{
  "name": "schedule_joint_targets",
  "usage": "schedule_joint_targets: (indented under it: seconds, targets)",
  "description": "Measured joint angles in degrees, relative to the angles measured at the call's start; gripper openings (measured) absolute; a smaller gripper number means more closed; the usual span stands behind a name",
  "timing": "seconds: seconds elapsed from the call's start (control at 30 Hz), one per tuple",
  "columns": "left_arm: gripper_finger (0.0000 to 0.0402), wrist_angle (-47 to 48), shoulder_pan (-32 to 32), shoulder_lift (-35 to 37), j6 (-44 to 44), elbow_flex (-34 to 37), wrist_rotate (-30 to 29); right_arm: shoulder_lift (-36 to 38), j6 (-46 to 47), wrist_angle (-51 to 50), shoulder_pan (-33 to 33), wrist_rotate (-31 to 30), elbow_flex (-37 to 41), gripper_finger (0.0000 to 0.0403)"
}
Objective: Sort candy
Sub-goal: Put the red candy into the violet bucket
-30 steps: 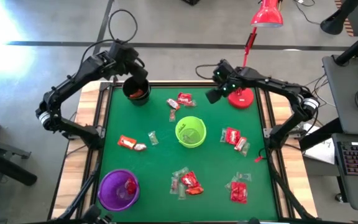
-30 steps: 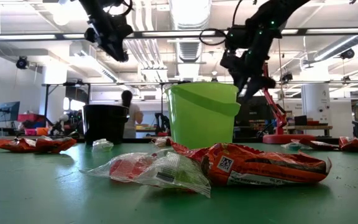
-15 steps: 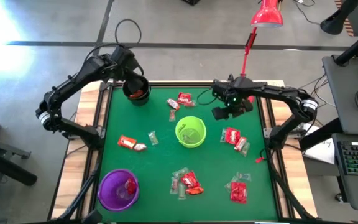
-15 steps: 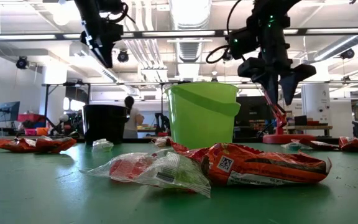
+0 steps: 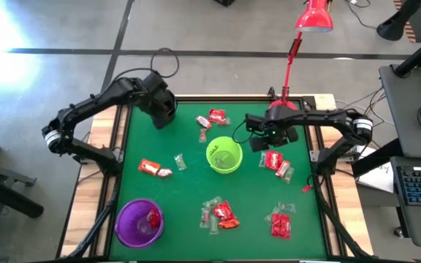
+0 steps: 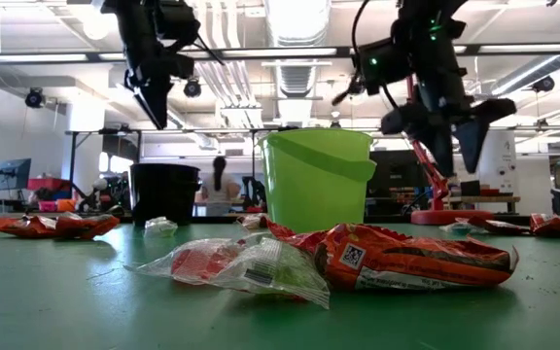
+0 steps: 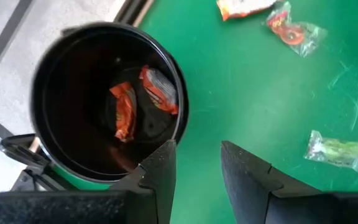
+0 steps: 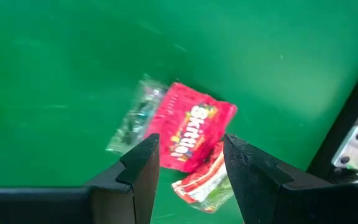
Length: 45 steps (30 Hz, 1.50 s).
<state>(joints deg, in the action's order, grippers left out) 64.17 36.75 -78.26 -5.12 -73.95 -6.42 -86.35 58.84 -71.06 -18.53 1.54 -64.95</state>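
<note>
- The right hand (image 8: 188, 163) hangs with fingers apart, empty, directly above a red shiny candy packet (image 8: 190, 126) on the green surface (image 5: 188, 190).
- The left hand (image 7: 194, 165) is also apart and empty, beside the round black cup (image 7: 107, 102) holding orange-wrapped candy (image 7: 124, 112).

table (image 5: 188, 186): green | cups: black (image 7: 55, 81), lime (image 5: 224, 155), purple (image 5: 139, 222)

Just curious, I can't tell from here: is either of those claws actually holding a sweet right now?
No. The left gripper is open and empty beside the black cup; the right gripper is open above a red candy packet.
</note>
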Motion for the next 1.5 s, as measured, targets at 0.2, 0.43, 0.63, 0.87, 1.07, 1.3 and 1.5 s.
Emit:
schedule_joint_targets:
  seconds: [0.2,0.43,0.63,0.87,1.07,1.3,1.5]
  targets:
    - [0.0109,-1.9,-0.7,0.1,0.1,0.0,0.0,0.0,1.2,6.1,0.2,1.8,4.0,0.0169]
    - [0.0109,-6.6,-0.7,0.3,-0.2,-1.2,0.0,0.0,3.0,8.8,0.3,2.1,7.7,0.0169]
    - [0.0109,-7.1,-0.7,0.3,-0.3,-1.2,0.0,0.0,4.4,9.6,1.4,4.7,11.2,0.0169]
    - [0.0109,-6.5,-0.7,0.4,-0.4,-1.2,0.0,0.0,4.6,12.6,1.8,5.1,14.4,0.0169]
    - [0.0109,-6.5,-0.7,0.7,-0.4,-1.2,0.0,0.2,4.3,19.8,1.8,8.5,18.8,0.0169]
    - [0.0109,-6.4,-0.7,0.7,-0.4,-1.2,0.0,0.2,3.5,22.3,1.7,6.6,21.4,0.0166]
    - [0.0109,-6.4,-0.7,0.7,-0.4,-1.2,0.0,0.1,3.8,23.6,1.7,3.2,22.4,0.0118]
